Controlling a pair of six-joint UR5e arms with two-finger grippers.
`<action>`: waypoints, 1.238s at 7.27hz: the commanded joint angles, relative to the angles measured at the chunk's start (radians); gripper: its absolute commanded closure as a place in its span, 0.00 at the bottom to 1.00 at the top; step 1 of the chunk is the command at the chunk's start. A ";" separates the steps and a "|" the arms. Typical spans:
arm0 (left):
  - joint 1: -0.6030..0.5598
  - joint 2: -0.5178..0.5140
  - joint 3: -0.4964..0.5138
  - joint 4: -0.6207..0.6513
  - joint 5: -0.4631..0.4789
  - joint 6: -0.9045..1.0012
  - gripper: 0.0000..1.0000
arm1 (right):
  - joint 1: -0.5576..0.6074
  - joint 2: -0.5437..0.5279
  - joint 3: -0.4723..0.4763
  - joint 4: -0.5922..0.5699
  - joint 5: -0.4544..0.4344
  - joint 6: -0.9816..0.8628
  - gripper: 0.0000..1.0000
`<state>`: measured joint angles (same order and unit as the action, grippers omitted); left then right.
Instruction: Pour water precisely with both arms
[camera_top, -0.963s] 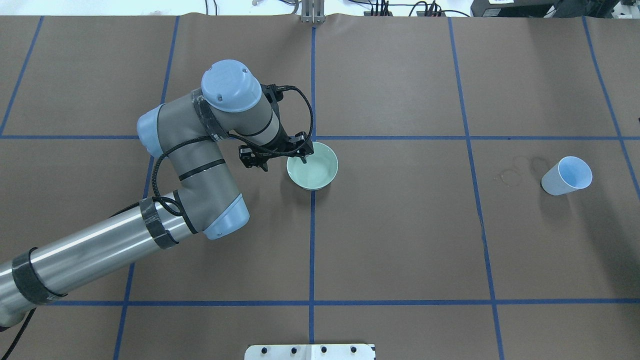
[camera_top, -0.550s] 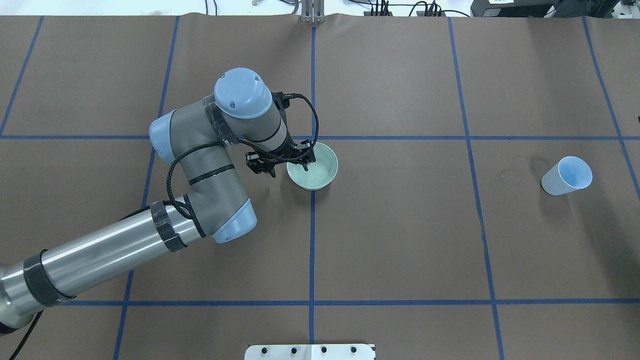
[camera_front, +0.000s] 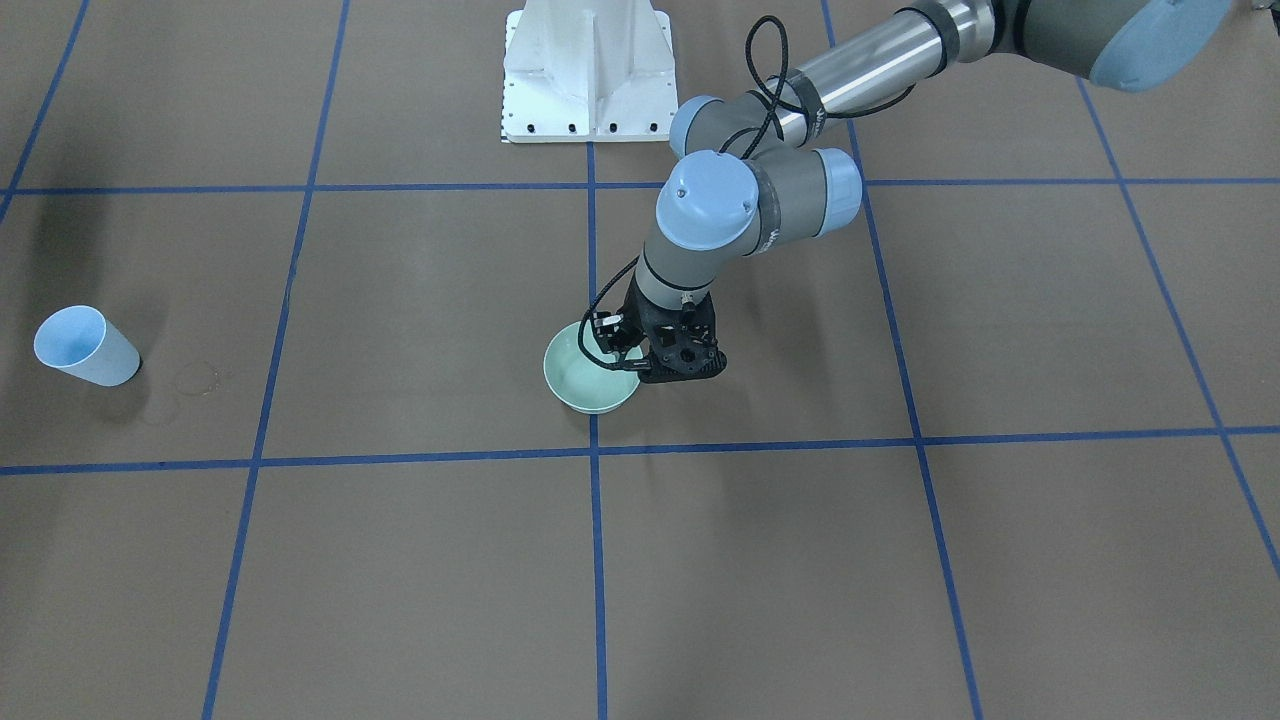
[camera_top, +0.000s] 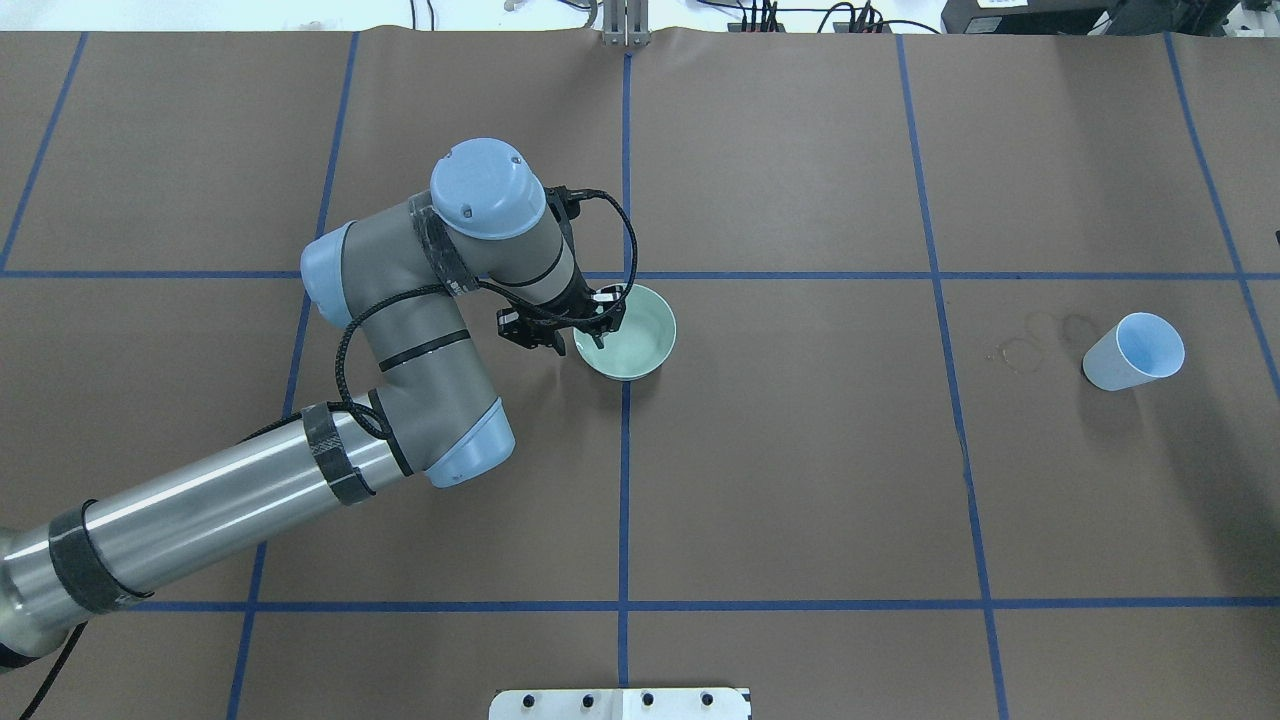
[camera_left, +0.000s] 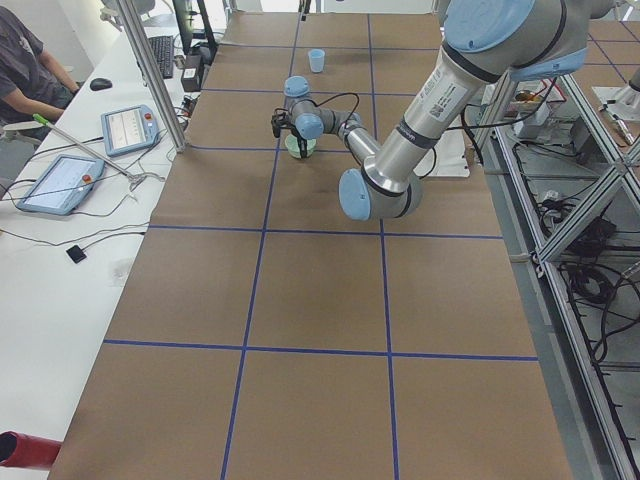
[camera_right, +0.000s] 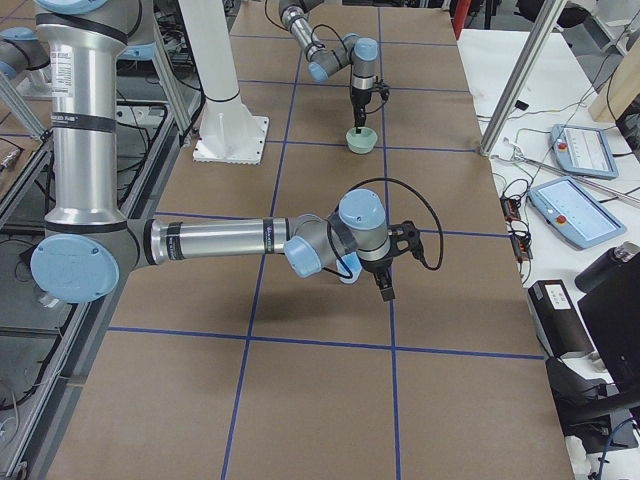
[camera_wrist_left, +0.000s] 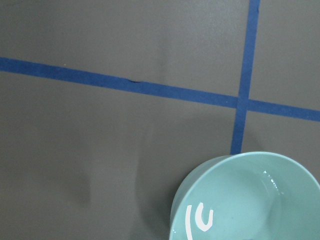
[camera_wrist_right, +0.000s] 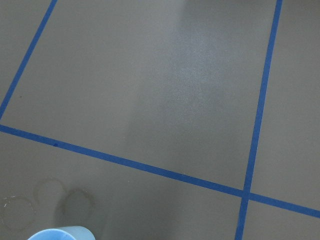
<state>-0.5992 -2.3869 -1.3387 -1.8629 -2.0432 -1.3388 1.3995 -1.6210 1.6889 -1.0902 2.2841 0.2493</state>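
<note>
pale-green bowl (camera_top: 640, 335) sits on the table (camera_top: 800, 450) holding the water (camera_wrist_left: 225, 215), clear, barely seen but for white glints. we judge the left gripper (camera_top: 570, 330) straddles its rim, fingers (camera_top: 607, 320) apart, to pinch and steady it. the right gripper (camera_right: 385, 283) hangs by the blue cup (camera_top: 1135, 352); spread or closed, we cannot tell.

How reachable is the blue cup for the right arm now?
Probably yes: the blue cup stands alone, nothing crowding it, and the right gripper hangs close by, its wrist view catching the cup's rim.
</note>
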 joint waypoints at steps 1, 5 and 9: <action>-0.001 0.000 -0.002 -0.001 0.000 0.001 1.00 | 0.001 0.001 0.000 0.001 0.000 -0.001 0.00; -0.138 0.194 -0.248 0.004 -0.147 0.027 1.00 | 0.013 0.003 0.003 0.001 0.000 -0.001 0.00; -0.394 0.686 -0.464 -0.007 -0.320 0.581 1.00 | 0.013 0.004 0.006 0.000 0.000 0.001 0.00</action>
<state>-0.8880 -1.8209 -1.7901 -1.8685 -2.2833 -0.9480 1.4126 -1.6169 1.6935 -1.0906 2.2841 0.2488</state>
